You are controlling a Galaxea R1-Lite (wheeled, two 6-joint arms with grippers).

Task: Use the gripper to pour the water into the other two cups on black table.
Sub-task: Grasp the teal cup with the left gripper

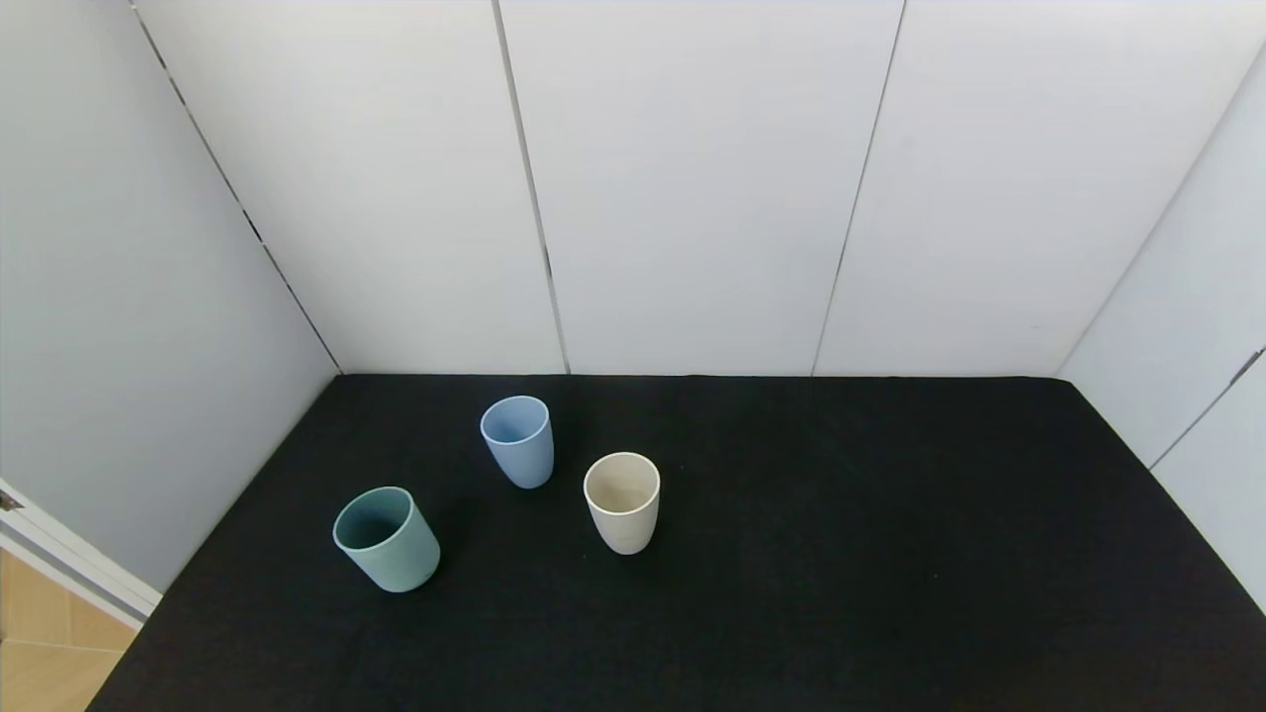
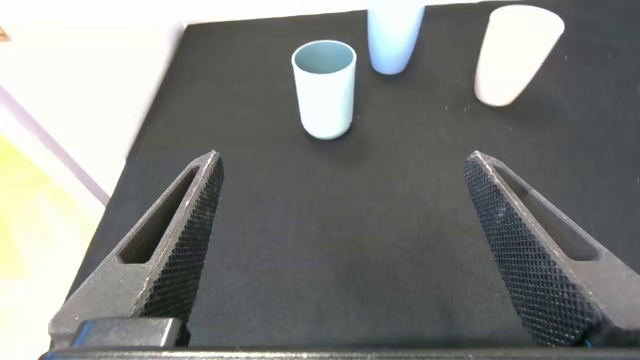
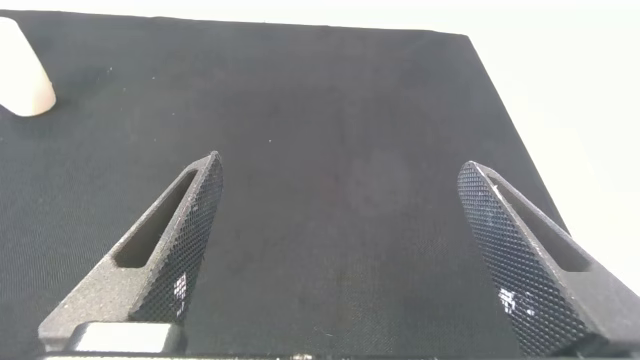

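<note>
Three cups stand upright on the black table (image 1: pixel 841 554). The teal-green cup (image 1: pixel 387 539) is nearest at the left, the light blue cup (image 1: pixel 517 441) farther back, the cream-beige cup (image 1: pixel 622 501) to its right. Neither arm shows in the head view. In the left wrist view my left gripper (image 2: pixel 343 165) is open and empty, short of the teal-green cup (image 2: pixel 325 87); the blue cup (image 2: pixel 393 37) and the beige cup (image 2: pixel 512 55) stand beyond. In the right wrist view my right gripper (image 3: pixel 340 170) is open and empty over bare table, with the beige cup (image 3: pixel 22 72) at the frame's edge.
White wall panels (image 1: pixel 692 188) enclose the table at the back and both sides. The table's left edge borders a wooden floor (image 1: pixel 45 653). The table's right half holds nothing.
</note>
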